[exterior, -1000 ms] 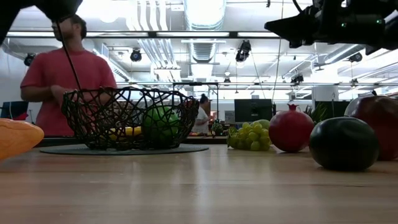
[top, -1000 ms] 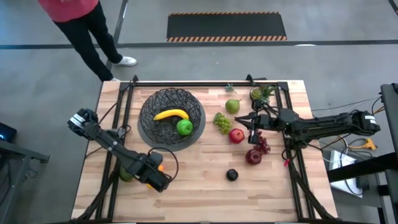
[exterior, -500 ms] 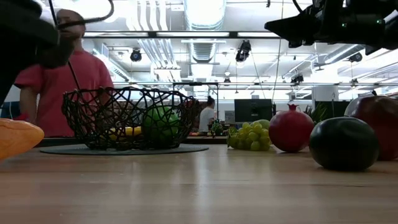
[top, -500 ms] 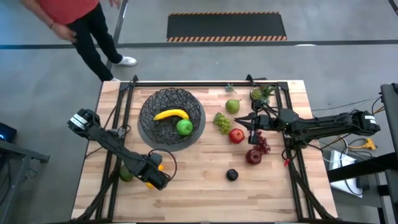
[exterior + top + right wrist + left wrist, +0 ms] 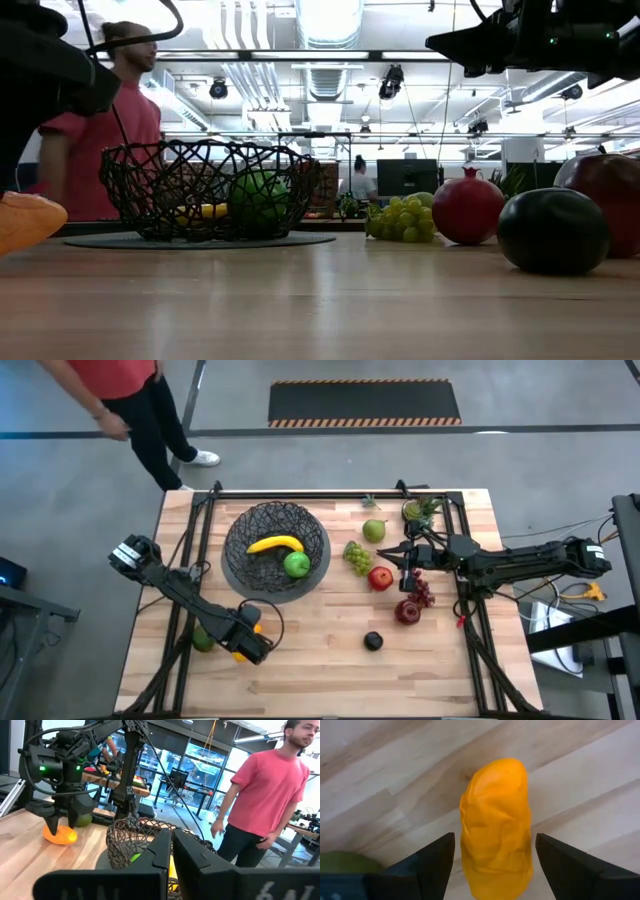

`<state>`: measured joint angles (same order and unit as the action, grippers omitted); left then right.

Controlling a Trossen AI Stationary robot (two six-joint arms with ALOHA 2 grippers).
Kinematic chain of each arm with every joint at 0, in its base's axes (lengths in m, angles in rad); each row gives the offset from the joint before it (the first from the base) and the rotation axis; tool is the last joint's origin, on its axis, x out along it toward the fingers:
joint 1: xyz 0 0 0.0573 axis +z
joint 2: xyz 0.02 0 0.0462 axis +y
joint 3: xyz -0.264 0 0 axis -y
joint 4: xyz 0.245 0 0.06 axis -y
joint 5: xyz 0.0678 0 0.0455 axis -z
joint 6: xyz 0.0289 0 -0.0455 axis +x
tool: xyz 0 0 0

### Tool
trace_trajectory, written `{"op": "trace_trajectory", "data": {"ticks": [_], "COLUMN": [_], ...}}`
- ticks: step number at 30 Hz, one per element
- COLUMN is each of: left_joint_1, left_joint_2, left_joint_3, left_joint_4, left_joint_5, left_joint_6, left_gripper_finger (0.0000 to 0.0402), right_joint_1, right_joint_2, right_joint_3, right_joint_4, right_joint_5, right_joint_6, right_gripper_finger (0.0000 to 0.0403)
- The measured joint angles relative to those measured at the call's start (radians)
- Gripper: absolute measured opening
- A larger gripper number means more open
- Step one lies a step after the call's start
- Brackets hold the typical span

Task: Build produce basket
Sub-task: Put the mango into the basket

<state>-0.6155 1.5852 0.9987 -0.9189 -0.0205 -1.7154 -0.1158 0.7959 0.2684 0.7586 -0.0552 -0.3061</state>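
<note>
Orange piece (image 5: 496,830): elongated, lying flat on the table (image 5: 330,670) at its near-left part, well apart from the basket (image 5: 276,550). Long axis runs along the left gripper's (image 5: 492,862) reach, between the fingers (image 5: 432,860), one rounded end pointing away from the wrist.

Left gripper: jaws apart, one on each side of the piece, a gap showing on both sides; nothing clamped.

Risk, as a judgement: the smooth rounded flanks may squirt out or roll if the jaws close off-centre or too near the end. A green fruit (image 5: 203,639) lies just beside and could be nudged.

Basket: holds a banana (image 5: 275,544) and green apple (image 5: 296,565).

Right gripper (image 5: 405,556): fingers together, hovering over the remaining produce at right.
</note>
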Motion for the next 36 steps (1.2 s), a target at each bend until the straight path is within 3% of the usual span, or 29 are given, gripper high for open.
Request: {"op": "trace_trajectory", "data": {"ticks": [10, 19, 23, 28, 36], "left_joint_1": [0.0, 0.0, 0.0, 0.004, 0.085], "left_joint_2": [0.0, -0.001, -0.009, -0.019, -0.065], "left_joint_3": [-0.081, -0.081, -0.053, 0.045, 0.254], "left_joint_4": [0.125, 0.125, 0.123, 0.123, 0.112], "left_joint_5": [-0.011, 0.029, 0.033, -0.024, -0.176], "left_joint_6": [0.0, 0.022, 0.058, 0.227, 0.663], "left_gripper_finger": [0.0255, 0.0176, 0.0163, 0.0168, 0.0169], "right_joint_1": [0.0, 0.0, 0.0, 0.0, 0.0], "right_joint_2": [0.0, -0.001, -0.001, -0.001, -0.003], "right_joint_3": [0.0, 0.0, 0.0, 0.0, 0.0], "right_joint_4": [-0.015, -0.022, -0.022, -0.022, -0.022], "right_joint_5": [0.001, 0.002, 0.002, 0.002, 0.002], "right_joint_6": [0.0, 0.002, 0.002, 0.002, 0.017], "right_gripper_finger": [0.0011, 0.0011, 0.0011, 0.0011, 0.0011]}}
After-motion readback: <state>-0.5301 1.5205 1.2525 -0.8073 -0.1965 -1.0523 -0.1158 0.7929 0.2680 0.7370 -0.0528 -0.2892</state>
